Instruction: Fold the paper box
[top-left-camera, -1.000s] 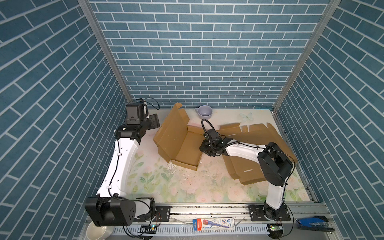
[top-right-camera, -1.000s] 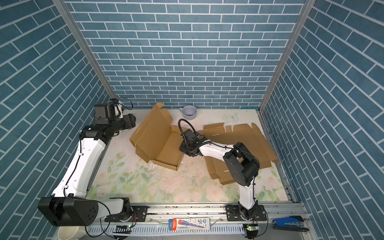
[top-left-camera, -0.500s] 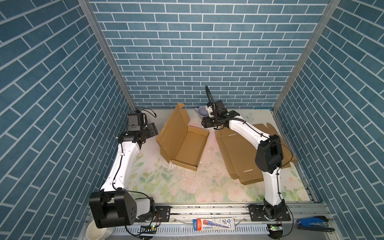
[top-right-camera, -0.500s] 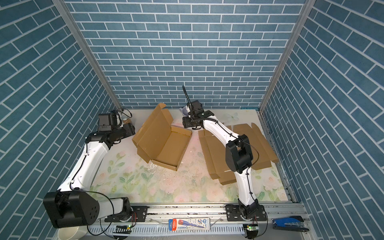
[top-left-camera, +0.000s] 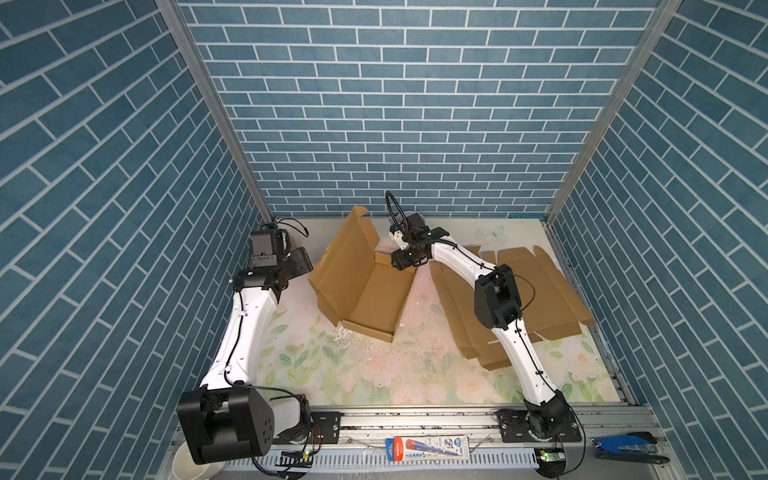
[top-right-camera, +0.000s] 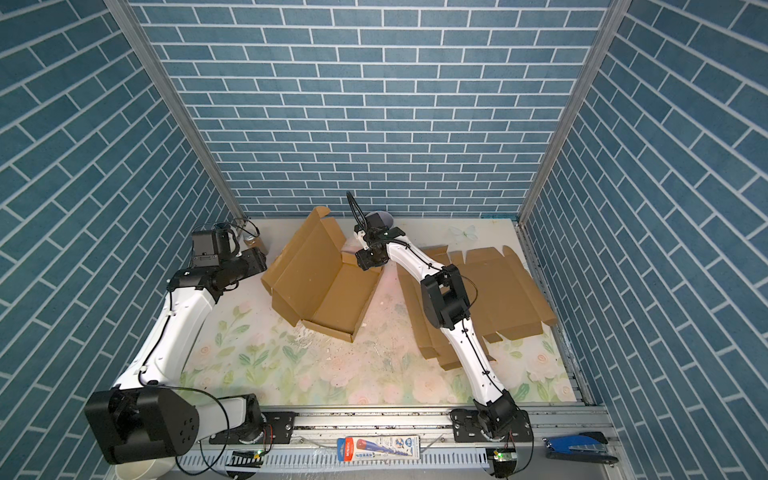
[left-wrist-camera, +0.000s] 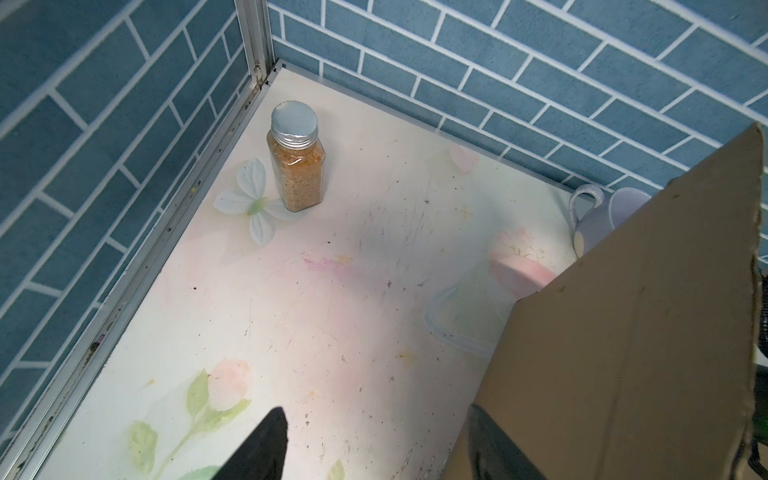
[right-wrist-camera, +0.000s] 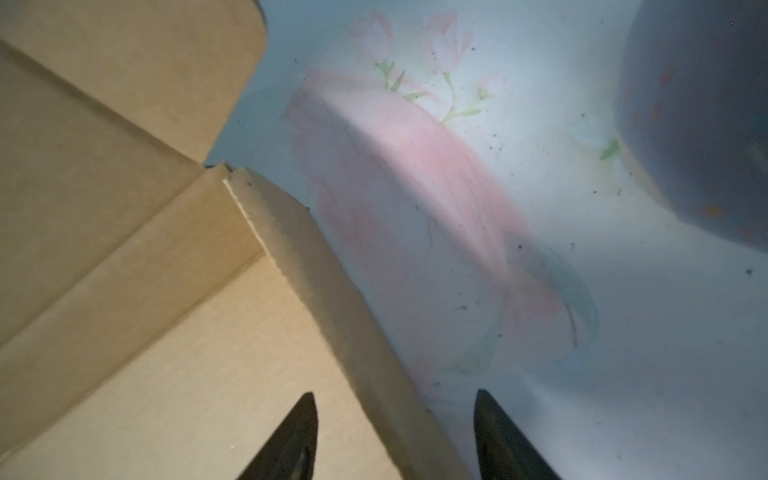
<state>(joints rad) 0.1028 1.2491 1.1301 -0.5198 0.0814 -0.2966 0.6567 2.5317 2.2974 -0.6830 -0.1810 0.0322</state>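
Right claw (right-wrist-camera: 394, 415) has dropped astride the paper box (top-left-camera: 374, 299)'s back wall, unclamped, poised to fold; left claw (left-wrist-camera: 374, 415) open, empty.

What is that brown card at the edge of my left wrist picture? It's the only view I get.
Observer: In both top views it is the raised lid of a half-folded paper box, its tray lying open.
Operator: Is anything holding it?
Observer: The right gripper has open jaws with a tray wall between them, not clamped.
Operator: Any more card around?
Observer: Yes, flat cardboard sheets lie to the box's right.
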